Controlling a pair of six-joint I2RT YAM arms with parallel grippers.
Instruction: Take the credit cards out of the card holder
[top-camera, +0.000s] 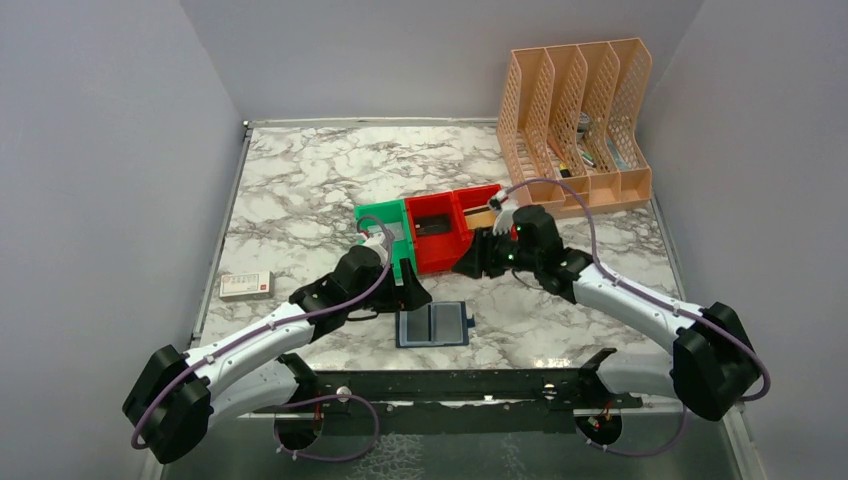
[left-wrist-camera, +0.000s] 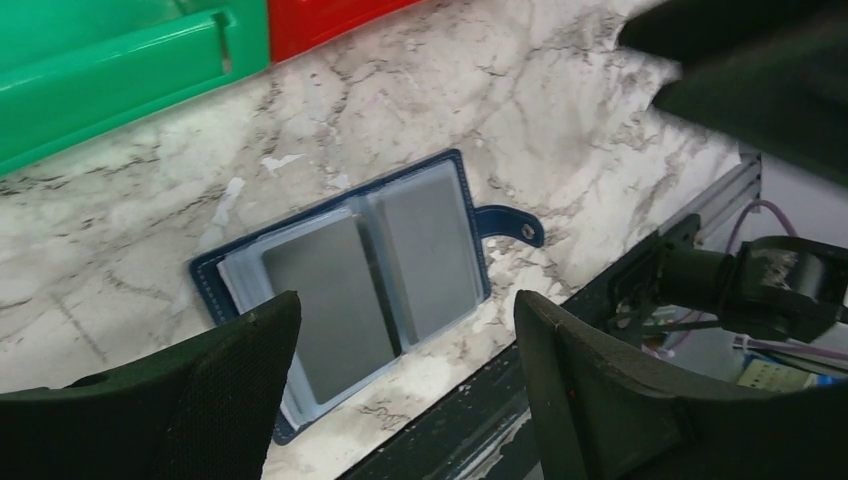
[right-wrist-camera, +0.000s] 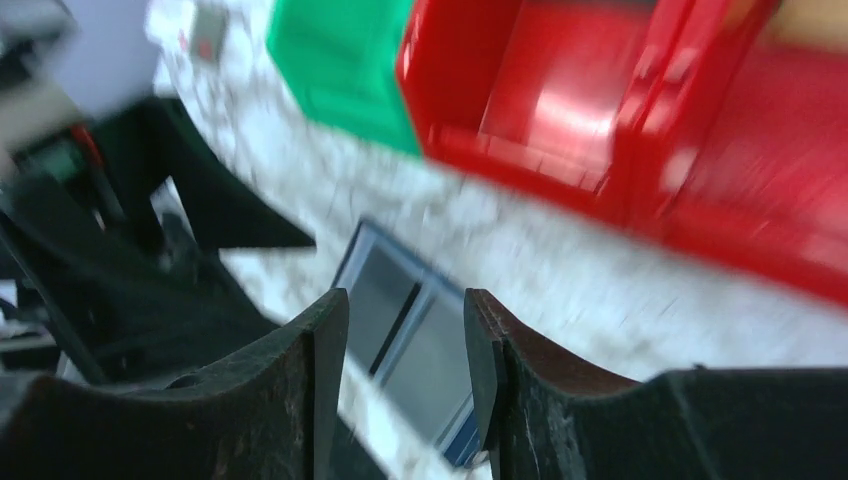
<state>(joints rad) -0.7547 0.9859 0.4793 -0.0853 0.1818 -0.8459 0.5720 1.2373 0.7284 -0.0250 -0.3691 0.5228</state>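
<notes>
Card holder (top-camera: 432, 325), a dark navy bifold, lies opened flat on the marble counter (top-camera: 300, 190) close to the middle of its near edge, between the two arms, with its snap tab (left-wrist-camera: 508, 224) pointing toward the right arm. Lying spread like this, its two grey inner panels face up, which probably makes the sleeves easier to reach from above. Whether cards sit in those sleeves cannot be told. The left tool (left-wrist-camera: 405, 300) hovers just above the holder's left half, released, its fingers spread wide with nothing between them, likely positioned to pin or pick at the holder. The right tool (right-wrist-camera: 405, 297) hangs further back, beside the front wall of the red bin (top-camera: 440, 258), aimed down toward the holder. Its fingers stand partly apart and grasp nothing. Behind the holder, toward the centre of the counter, a green bin (top-camera: 380, 210) and the red bin stand side by side and touching. The red bin holds a small dark flat item, too small to identify, and the green bin's contents are partly hidden by the left arm. A peach mesh file organiser (top-camera: 575, 130) at the far right corner holds a few small items. A small white and red box (top-camera: 246, 285) lies near the left edge.
</notes>
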